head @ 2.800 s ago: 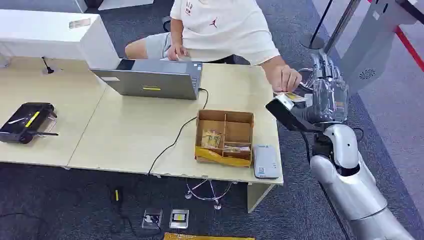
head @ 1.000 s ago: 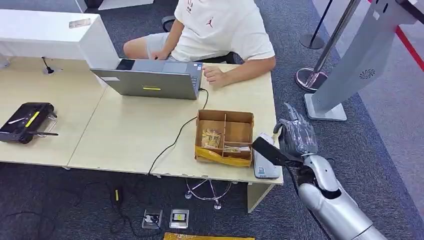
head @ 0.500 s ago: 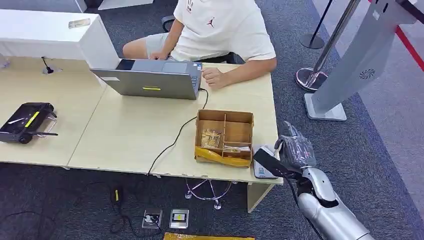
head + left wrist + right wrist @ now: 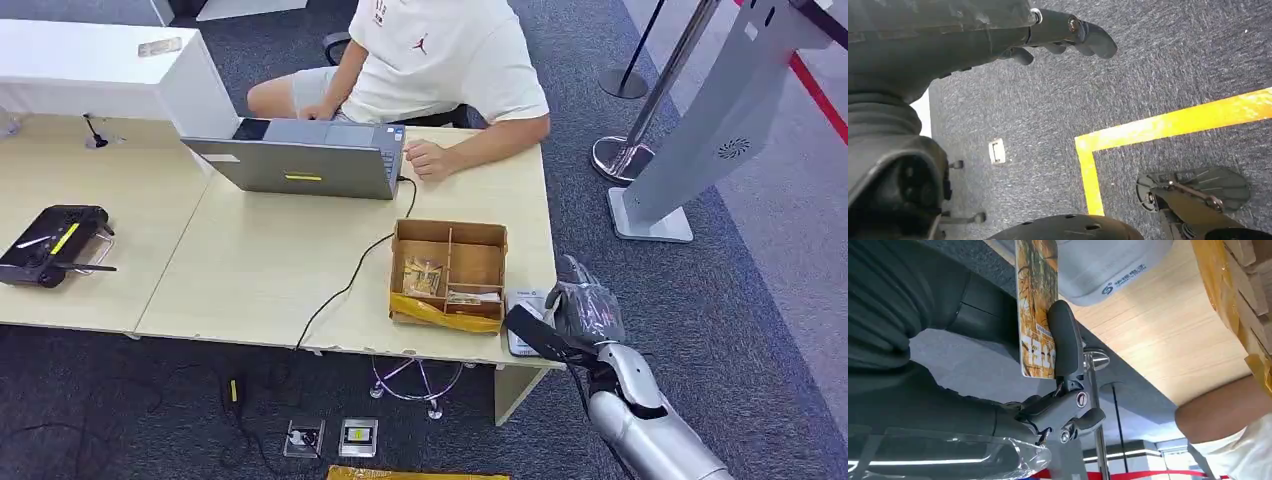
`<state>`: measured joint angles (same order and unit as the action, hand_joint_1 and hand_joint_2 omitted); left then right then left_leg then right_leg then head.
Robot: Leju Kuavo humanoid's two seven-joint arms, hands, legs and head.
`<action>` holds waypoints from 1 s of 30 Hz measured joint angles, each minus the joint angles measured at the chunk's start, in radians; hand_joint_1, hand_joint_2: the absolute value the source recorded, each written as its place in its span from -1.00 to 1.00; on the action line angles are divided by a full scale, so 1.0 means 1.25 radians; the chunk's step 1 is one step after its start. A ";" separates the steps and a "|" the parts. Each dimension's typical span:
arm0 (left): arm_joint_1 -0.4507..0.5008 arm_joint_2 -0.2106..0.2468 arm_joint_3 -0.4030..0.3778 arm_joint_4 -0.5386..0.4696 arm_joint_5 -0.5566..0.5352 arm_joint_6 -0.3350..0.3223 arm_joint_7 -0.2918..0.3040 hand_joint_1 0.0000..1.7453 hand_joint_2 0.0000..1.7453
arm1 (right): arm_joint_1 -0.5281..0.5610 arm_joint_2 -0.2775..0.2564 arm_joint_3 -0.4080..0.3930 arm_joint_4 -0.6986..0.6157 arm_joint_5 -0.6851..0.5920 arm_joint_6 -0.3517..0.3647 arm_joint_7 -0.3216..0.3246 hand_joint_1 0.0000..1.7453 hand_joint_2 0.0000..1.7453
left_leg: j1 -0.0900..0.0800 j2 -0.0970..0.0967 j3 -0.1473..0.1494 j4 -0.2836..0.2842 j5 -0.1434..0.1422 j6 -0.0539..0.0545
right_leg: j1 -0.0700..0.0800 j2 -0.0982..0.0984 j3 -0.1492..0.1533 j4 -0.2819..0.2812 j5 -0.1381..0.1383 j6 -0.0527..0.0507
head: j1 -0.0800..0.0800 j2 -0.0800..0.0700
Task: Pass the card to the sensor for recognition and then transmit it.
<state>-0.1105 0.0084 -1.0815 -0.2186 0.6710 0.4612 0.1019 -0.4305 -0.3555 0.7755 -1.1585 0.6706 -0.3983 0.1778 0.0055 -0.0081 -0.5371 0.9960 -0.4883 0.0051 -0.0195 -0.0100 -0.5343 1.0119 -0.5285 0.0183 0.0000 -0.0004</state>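
Fingers (image 4: 1064, 335) of right hand (image 4: 588, 305) pinch card (image 4: 1036, 305): glossy yellow-orange print, held edge-on.

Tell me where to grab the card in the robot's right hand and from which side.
Take the card by the free end sticking out past the right hand, coming from beyond that end: the thumb pins only the printed end, leaving the rest bare.

The right hand (image 4: 585, 308) is down from where it met the person's hand (image 4: 430, 158) beside the table (image 4: 250, 270) — it now sits low by the sensor (image 4: 522, 305), pinching the card (image 4: 1037, 310) — and the person's hand is back by the laptop (image 4: 300, 165).
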 joint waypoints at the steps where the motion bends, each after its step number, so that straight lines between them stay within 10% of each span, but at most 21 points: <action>1: 0.000 0.000 0.000 0.000 0.000 0.000 0.000 -1.00 -1.00 | 0.000 0.001 0.000 0.001 0.000 0.000 0.000 1.00 1.00 | 0.000 0.000 0.000 0.000 0.000 0.000 | 0.000 0.000 0.000 0.000 0.000 0.000 | 0.000 0.000; 30: 0.000 0.000 -0.005 0.000 -0.005 -0.001 0.000 -1.00 -1.00 | -0.082 -0.034 -0.029 -0.132 0.093 -0.013 0.071 1.00 1.00 | 0.000 0.000 0.000 0.000 0.000 0.000 | 0.000 0.000 0.000 0.000 0.001 0.000 | 0.000 0.000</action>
<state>-0.1100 0.0084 -1.0884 -0.2186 0.6649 0.4597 0.1019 -0.5325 -0.3983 0.7393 -1.3240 0.7866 -0.4147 0.2663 0.0055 -0.0078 -0.5369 0.9963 -0.4881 0.0050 -0.0195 -0.0099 -0.5344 1.0119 -0.5278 0.0182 -0.0004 -0.0004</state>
